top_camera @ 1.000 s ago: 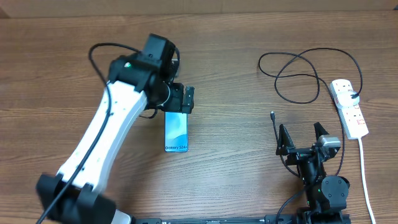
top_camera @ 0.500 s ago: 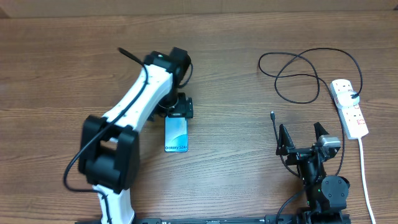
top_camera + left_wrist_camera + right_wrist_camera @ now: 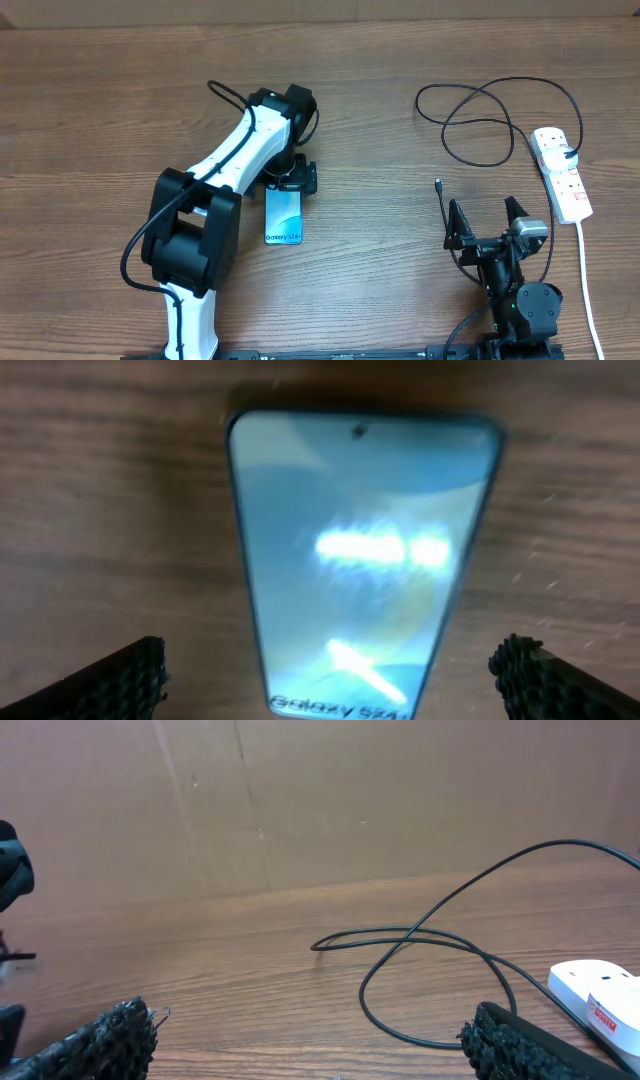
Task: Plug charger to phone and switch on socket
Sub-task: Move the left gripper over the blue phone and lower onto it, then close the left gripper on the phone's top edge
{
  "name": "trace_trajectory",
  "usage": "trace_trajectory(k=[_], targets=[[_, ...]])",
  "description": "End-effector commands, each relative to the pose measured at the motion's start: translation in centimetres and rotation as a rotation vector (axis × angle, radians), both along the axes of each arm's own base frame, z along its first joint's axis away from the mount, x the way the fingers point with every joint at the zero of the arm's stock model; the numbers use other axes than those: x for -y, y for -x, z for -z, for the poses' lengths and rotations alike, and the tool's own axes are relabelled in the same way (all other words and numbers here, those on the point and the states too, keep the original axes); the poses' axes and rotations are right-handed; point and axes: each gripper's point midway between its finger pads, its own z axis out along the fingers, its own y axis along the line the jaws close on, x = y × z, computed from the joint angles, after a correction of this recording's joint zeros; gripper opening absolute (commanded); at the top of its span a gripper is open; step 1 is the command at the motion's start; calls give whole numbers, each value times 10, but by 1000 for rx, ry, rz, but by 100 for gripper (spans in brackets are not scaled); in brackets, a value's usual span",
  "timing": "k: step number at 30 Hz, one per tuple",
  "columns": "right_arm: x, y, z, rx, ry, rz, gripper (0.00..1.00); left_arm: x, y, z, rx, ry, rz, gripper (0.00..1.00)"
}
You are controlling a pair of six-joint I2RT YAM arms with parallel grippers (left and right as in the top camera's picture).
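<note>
The phone (image 3: pixel 283 218) lies flat on the wood table, screen up, with "Galaxy S24" at its near end. My left gripper (image 3: pixel 293 184) hovers open over its far end. In the left wrist view the phone (image 3: pixel 360 550) fills the middle, and the left gripper (image 3: pixel 328 665) straddles it with both fingers apart from its sides. The charger (image 3: pixel 490 118) lies in loose black loops at the back right, its tip (image 3: pixel 438 184) pointing away from me. The socket (image 3: pixel 562 172) is at the right edge. My right gripper (image 3: pixel 487 222) stands open and empty near the tip.
A thick white cord (image 3: pixel 588 290) runs from the socket to the front edge. In the right wrist view, the charger's loop (image 3: pixel 420 935) and the socket's end (image 3: pixel 600 1000) lie ahead of the right gripper (image 3: pixel 310 1035), with a cardboard wall (image 3: pixel 300 800) behind the table.
My left arm has swung in and folded. Its gripper has come down, over the phone's far end. The phone, the charger and the right arm have not moved.
</note>
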Motion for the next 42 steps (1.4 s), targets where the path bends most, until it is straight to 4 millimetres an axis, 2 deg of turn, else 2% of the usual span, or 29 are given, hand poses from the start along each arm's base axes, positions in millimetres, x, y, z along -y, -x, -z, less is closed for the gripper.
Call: trace_trajectory(k=[1,5,12,21,26,30,37,42], targets=[[2,0,2,5,1,12,100,6,5,11,-3,-15,46,100],[2,0,2,5,1,12,100,4,12,22,-13,-28,51,100],[2,0,2,5,1,12,100,-14,11,20,2,-124,67,100],[2,0,2,5,1,12,100,-10,5,22,28,-108,65,100],[2,0,2,5,1,12,100,-7,10,24,7,-89,64,100],[2,0,2,5,1,12,100,-9,17,35,-8,-83,63,99],[2,0,2,5,1,12,100,0,35,64,-36,5,47,100],[2,0,2,5,1,12,100,0,44,73,-53,17,44,100]])
